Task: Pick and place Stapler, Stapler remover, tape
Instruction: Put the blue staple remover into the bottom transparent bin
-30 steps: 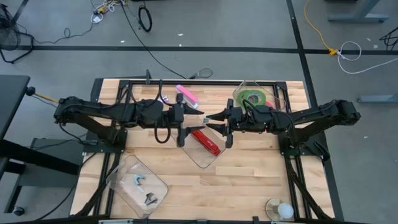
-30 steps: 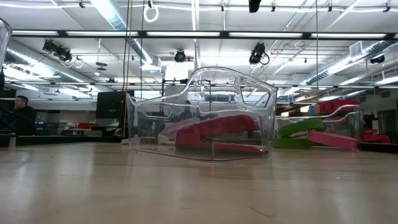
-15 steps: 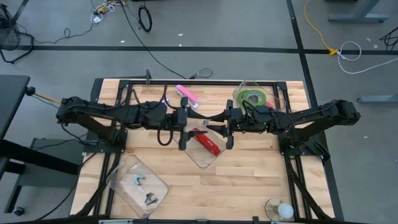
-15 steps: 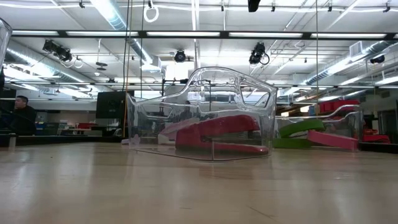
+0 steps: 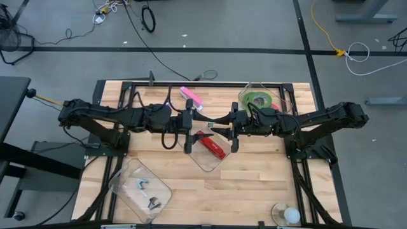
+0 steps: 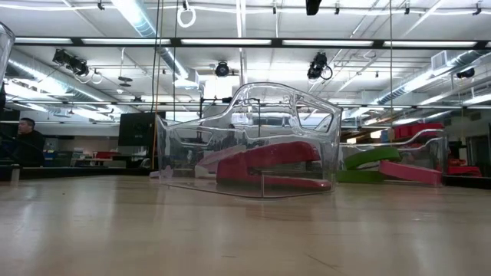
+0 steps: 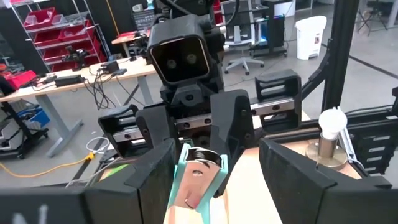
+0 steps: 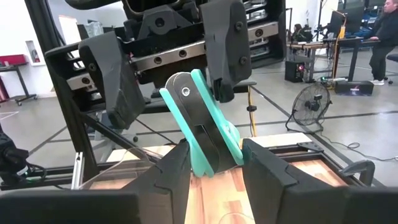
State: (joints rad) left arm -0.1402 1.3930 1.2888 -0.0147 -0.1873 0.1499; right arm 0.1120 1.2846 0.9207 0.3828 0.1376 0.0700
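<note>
A teal stapler remover (image 8: 198, 121) hangs high over the table's middle, with my right gripper (image 8: 214, 155) shut on it. My left gripper (image 7: 217, 155) faces it from the table's left, open, one finger on either side of the remover's free end (image 7: 198, 177); whether a finger touches it I cannot tell. Below them a red stapler (image 5: 213, 145) lies in a clear container (image 6: 253, 138). Green tape (image 5: 259, 100) lies in another clear container at the far right. A pink stapler (image 5: 191, 98) rests on the table at the far middle. My right gripper pinches the stapler remover's near end (image 8: 211, 163) between its two fingers. The fingers lie level and point toward the table's left. The remover slants up out of the fingers, lifted well clear of the table.
A third clear container (image 5: 141, 191) with small stapler removers in it lies at the near left. A white bulb on a round base (image 5: 286, 215) stands at the near right corner. Black frame rails run along the table's edges.
My left gripper has edged toward the table's right, closing the gap to my right gripper, so that its fingers now stand about the stapler remover. My right gripper has held still with the remover.
</note>
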